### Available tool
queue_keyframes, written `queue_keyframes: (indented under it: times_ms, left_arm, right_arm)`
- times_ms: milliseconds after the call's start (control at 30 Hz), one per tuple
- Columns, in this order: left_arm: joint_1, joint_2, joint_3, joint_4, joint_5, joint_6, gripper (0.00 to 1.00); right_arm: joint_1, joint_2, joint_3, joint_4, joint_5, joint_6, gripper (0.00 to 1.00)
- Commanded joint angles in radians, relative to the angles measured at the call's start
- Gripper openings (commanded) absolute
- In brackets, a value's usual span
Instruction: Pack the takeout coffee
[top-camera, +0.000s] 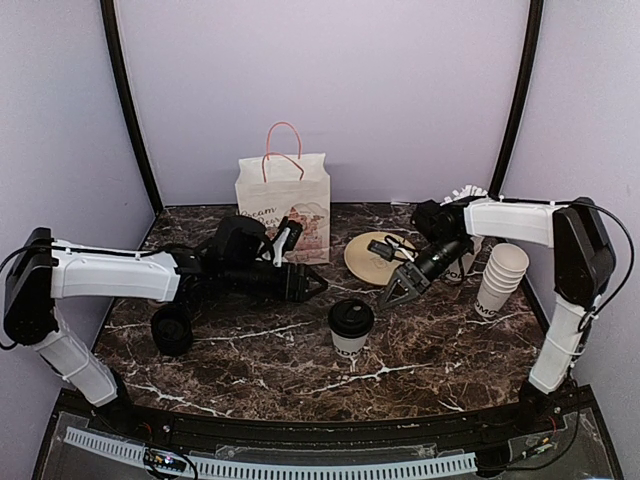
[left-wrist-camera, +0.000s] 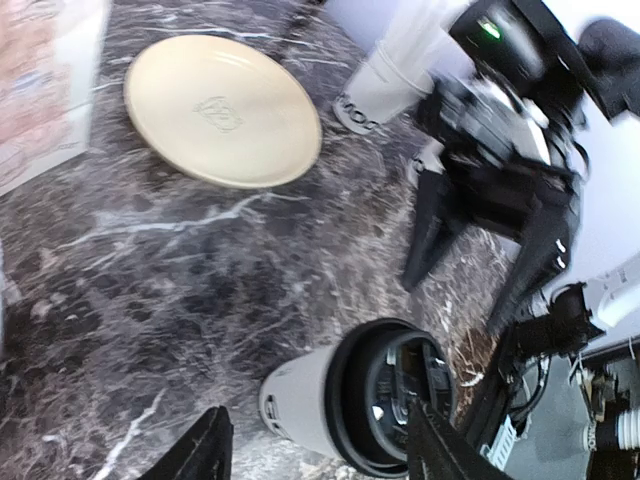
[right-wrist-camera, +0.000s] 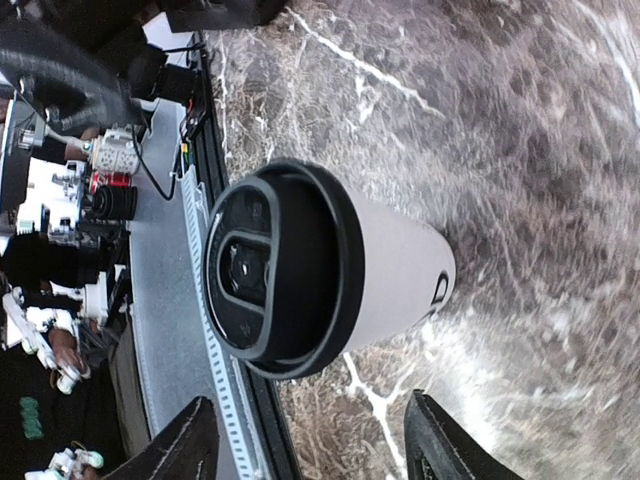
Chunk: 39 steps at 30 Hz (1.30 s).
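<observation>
Lidded coffee cup (top-camera: 351, 325) stands upright on the marble table (top-camera: 240, 360), front centre, nothing touching it. Left gripper (top-camera: 312, 284) spread, empty, up-left of cup; paper bag (top-camera: 283, 200) behind; right gripper (top-camera: 398, 297) spread, empty, up-right of cup, by plate (top-camera: 358, 262)

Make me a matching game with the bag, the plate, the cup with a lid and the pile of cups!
Things:
1. paper bag
2. plate
3. lidded cup
4. stack of cups

Clues:
A. has a black top
B. flat, round and cream
C. has pink handles
D. white, no lids, nested together

Pairs: 1-C, 2-B, 3-A, 4-D
</observation>
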<state>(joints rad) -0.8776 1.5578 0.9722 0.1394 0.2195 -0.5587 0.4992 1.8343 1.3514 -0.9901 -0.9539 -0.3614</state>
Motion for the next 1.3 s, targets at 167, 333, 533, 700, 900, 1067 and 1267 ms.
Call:
queue_keyframes:
  times_ms: [167,333,533,700,900,1067,1267]
  left_arm:
    - [0.036,0.053,-0.032,0.063,0.113,-0.102,0.56]
    - [0.035,0.107,-0.020,0.119,0.165,-0.124,0.56]
    - [0.036,0.141,-0.011,0.132,0.194,-0.133,0.56]
    - [0.035,0.163,-0.005,0.137,0.223,-0.138,0.55]
    - [0.036,0.174,-0.012,0.113,0.220,-0.126,0.55]
    - [0.035,0.184,-0.032,0.080,0.205,-0.122,0.54]
    - [0.022,0.193,-0.057,0.010,0.164,-0.095,0.51]
  right_arm:
    - [0.048,-0.085,-0.121,0.116,0.085,0.028,0.76]
    - [0.085,-0.061,-0.103,0.132,0.113,0.044,0.75]
    - [0.087,-0.037,-0.080,0.138,0.117,0.054,0.75]
    - [0.091,-0.024,-0.070,0.148,0.124,0.065,0.75]
    - [0.091,0.008,-0.060,0.168,0.144,0.091,0.72]
    - [0.091,0.028,-0.065,0.207,0.207,0.133,0.70]
    - [0.091,0.062,-0.081,0.251,0.347,0.190,0.66]
